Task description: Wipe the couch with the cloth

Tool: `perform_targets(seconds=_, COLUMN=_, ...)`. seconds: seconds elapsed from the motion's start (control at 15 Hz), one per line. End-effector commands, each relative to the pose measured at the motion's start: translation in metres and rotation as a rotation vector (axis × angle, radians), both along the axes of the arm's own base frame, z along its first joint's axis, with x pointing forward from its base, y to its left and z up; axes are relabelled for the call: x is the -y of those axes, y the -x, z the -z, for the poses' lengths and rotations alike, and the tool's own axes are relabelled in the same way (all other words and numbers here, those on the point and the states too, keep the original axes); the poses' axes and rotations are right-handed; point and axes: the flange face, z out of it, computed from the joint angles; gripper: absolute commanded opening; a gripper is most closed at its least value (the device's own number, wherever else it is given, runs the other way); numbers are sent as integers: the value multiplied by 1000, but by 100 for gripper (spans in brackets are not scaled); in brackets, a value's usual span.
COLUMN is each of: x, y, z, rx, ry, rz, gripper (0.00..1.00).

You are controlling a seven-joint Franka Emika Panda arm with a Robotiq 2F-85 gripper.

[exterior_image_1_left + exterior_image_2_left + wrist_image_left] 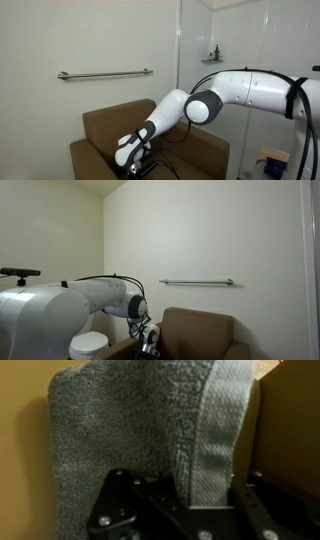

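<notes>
The grey terry cloth point(130, 430) fills most of the wrist view, spread on the brown couch seat, with a folded ridge running up between the jaws. My gripper point(200, 495) is shut on that ridge of the cloth. In both exterior views the gripper point(138, 162) point(149, 348) is down at the seat of the brown couch point(115, 125) point(200, 330), near its front edge. The cloth itself is hardly visible in the exterior views, hidden by the arm and hand.
A metal grab bar point(105, 73) point(197, 281) is on the wall above the couch. A glass partition point(215, 45) stands beside the couch. A cardboard box point(272, 163) sits on the floor. A white toilet point(90, 343) stands next to the couch.
</notes>
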Motion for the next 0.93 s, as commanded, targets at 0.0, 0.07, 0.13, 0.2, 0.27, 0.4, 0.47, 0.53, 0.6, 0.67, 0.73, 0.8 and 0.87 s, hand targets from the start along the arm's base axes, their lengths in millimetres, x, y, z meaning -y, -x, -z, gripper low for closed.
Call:
perform_targets(seconds=0.0, x=53, y=12, z=17, rx=-77, ry=71, rz=44, gripper=4)
perform_targets(seconds=0.07, x=72, y=13, z=21, rx=-87, ry=87, rz=61, gripper=4)
perform_targets(seconds=0.13, x=89, y=14, z=24, rx=-93, ry=105, rz=79, gripper=4)
perform_targets(seconds=0.2, x=112, y=14, z=27, rx=-103, ry=114, rz=103, gripper=4)
perform_targets(seconds=0.27, x=130, y=16, z=29, rx=-113, ry=124, rz=128, gripper=4)
perform_targets(seconds=0.4, x=170, y=23, z=37, rx=-125, ry=131, rz=191, gripper=4)
perform_targets(seconds=0.47, x=190, y=27, z=40, rx=-131, ry=132, rz=226, gripper=4)
perform_targets(seconds=0.53, x=207, y=31, z=42, rx=-136, ry=133, rz=254, gripper=4)
perform_targets(seconds=0.6, x=226, y=33, z=43, rx=-137, ry=134, rz=286, gripper=4)
perform_targets(seconds=0.67, x=239, y=34, z=42, rx=-140, ry=134, rz=310, gripper=4)
perform_targets(seconds=0.73, x=251, y=35, z=41, rx=-144, ry=134, rz=330, gripper=4)
perform_targets(seconds=0.8, x=258, y=35, z=40, rx=-143, ry=133, rz=349, gripper=3)
perform_targets(seconds=0.87, x=263, y=33, z=38, rx=-138, ry=127, rz=365, gripper=4)
